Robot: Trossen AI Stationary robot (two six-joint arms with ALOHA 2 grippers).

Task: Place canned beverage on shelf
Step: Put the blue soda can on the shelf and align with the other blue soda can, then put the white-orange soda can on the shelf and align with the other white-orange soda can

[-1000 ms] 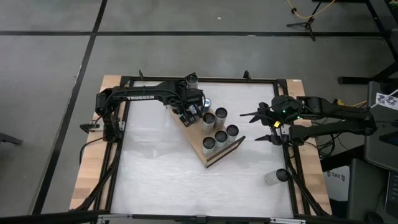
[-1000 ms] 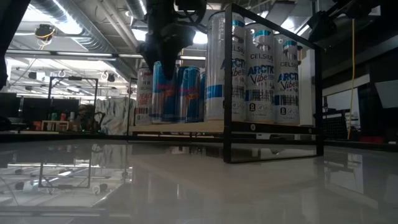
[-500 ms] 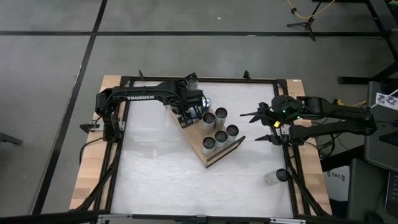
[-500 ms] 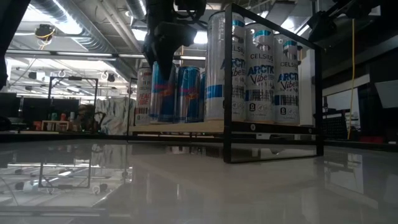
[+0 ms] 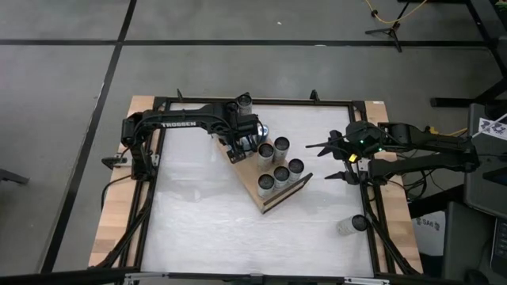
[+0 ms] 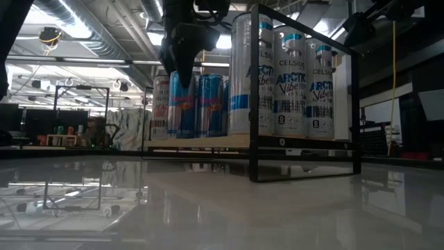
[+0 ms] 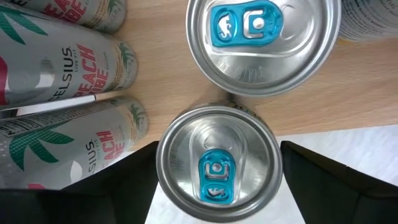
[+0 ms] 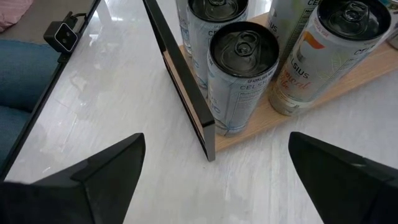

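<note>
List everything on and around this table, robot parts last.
Table: one, white, inside a black frame.
Shelf: one, light wood with black wire rails, mid-table, set at an angle.
Cans on shelf: five tops clear from above, more hidden under the left arm; silver, some with blue prints; upright.
Blue-tab cans: two, silver, directly under the left tool.
Loose cans: one, silver; on the right side, off the shelf.
Left tool: dark, open, above the shelf's cans.
Right tool: dark, open, waiting right of the shelf.

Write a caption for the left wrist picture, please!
Left tool open around a blue-tabbed can on the wooden shelf.
</note>
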